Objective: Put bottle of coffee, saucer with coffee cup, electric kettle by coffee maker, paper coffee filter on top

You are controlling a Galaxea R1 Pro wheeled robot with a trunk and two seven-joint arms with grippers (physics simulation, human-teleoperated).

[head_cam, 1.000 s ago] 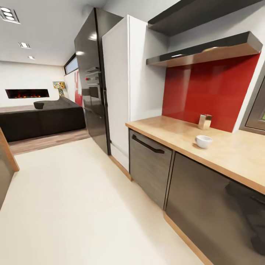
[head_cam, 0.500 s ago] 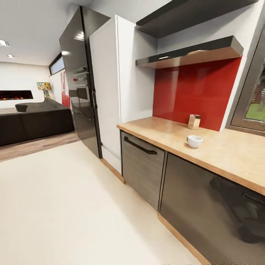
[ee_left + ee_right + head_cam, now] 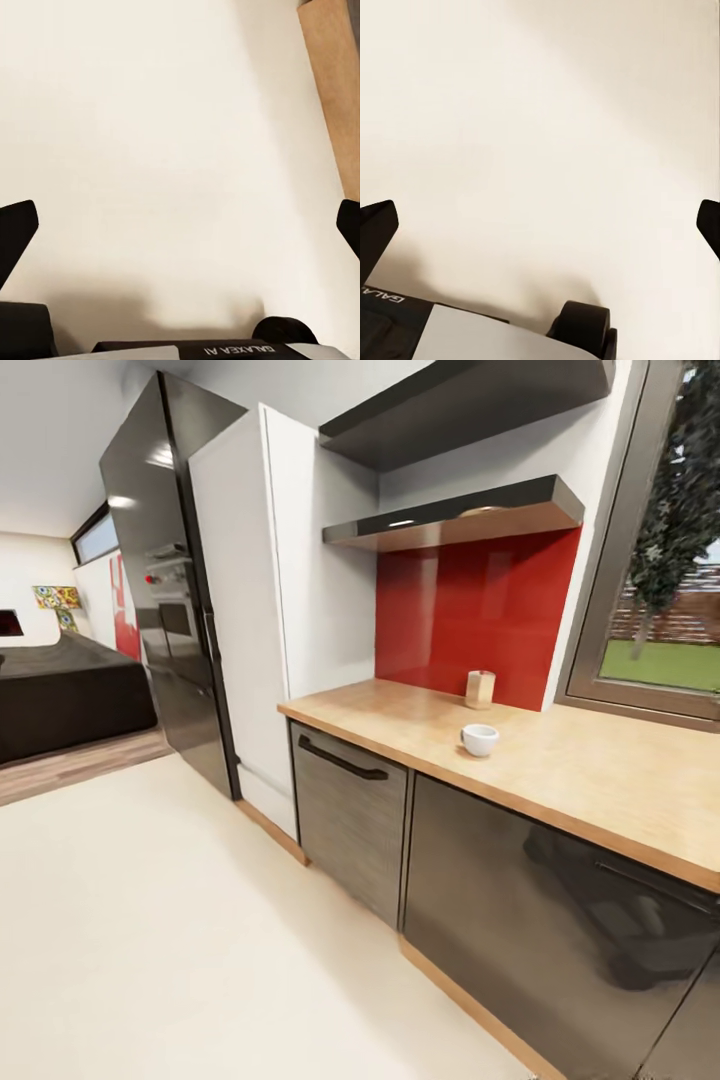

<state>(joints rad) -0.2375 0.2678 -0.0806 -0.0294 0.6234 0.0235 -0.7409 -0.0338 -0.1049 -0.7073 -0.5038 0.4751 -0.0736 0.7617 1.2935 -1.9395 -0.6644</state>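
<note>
We see the countertop (image 3: 560, 760) running along the red backsplash (image 3: 470, 620) and under the window (image 3: 660, 550). The cup (image 3: 479, 739) stands near the countertop's front edge, toward its left end. A small pale container (image 3: 480, 688) sits behind it at the back edge, against the backsplash, apart from the cup. Two dark shelves (image 3: 460, 515) hang above. Left of the counter stand a white cabinet (image 3: 270, 610) and a black fridge (image 3: 165, 580).

Our left gripper (image 3: 180, 225) hangs over the pale floor (image 3: 180, 940), fingers spread wide, nothing between them. Our right gripper (image 3: 540, 225) is likewise spread and empty above the floor.
</note>
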